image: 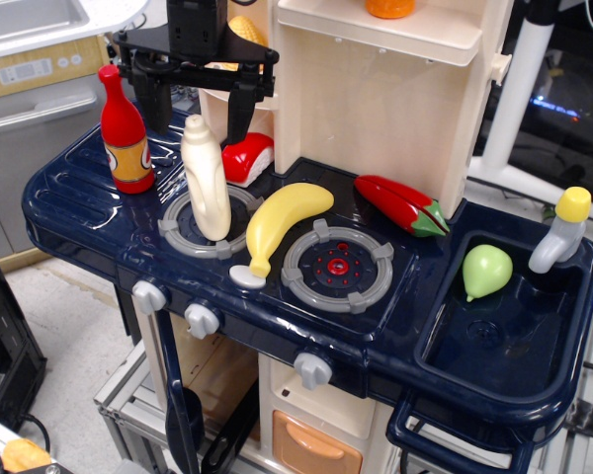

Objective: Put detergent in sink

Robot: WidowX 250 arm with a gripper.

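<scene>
Hovering claw (195,107) with jaws apart above the upright detergent (206,178) on a burner (210,219), sink (563,341) at 4 o'clock holding a green pear (486,271)

red bottle (125,132), banana (277,219) – between burners, chili (403,205), green pear (486,270)
</scene>
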